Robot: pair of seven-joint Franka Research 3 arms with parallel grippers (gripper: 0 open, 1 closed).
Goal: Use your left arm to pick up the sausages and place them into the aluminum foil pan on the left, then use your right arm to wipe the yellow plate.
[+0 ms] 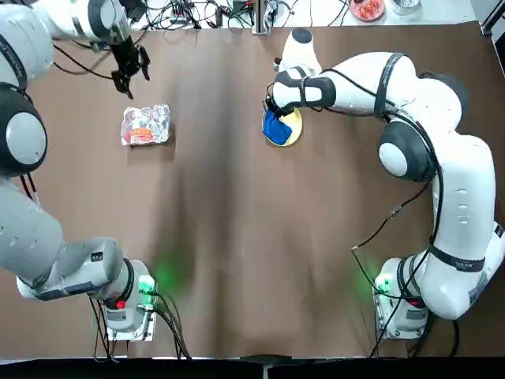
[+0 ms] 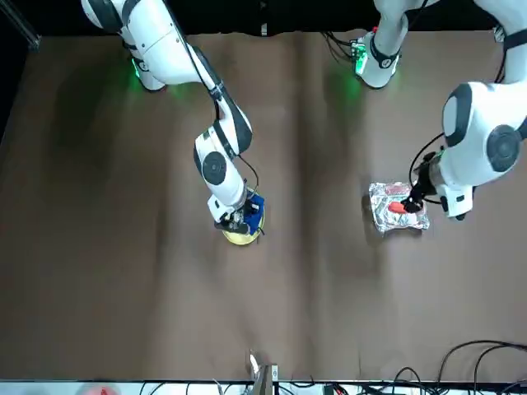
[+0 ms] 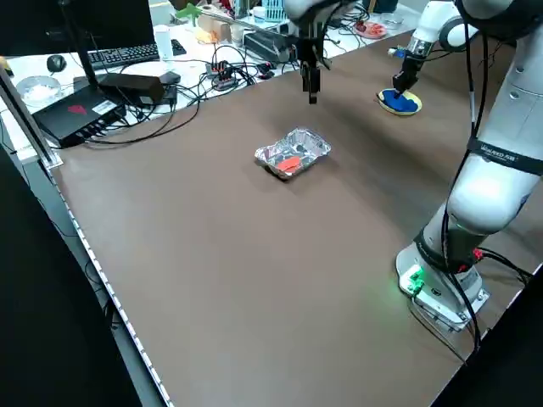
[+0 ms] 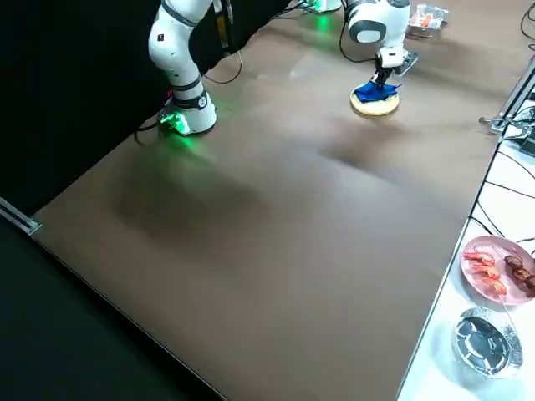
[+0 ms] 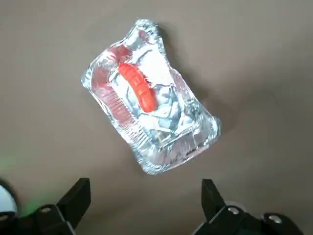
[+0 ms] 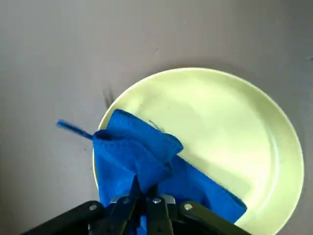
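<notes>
One red-orange sausage [image 5: 138, 88] lies inside the crinkled aluminum foil pan [image 5: 171, 147], which sits on the brown table at the left [image 1: 160, 117]. My left gripper [image 1: 130, 75] hovers above and just beyond the pan, open and empty, as the left wrist view [image 5: 144, 200] shows. At the table's middle far side, my right gripper [image 1: 271, 110] is shut on a blue cloth [image 6: 142, 152]. It presses the cloth onto the round yellow plate [image 6: 220, 127]. The cloth covers part of the plate [image 1: 295, 126].
Cables [image 1: 189, 12] and a dish of red food [image 1: 367, 8] lie past the table's far edge. A black box [image 3: 81, 114] and a keyboard stand off the robot's left side. A pink plate of food [image 4: 499, 267] and a metal bowl [image 4: 485, 338] sit beside the table.
</notes>
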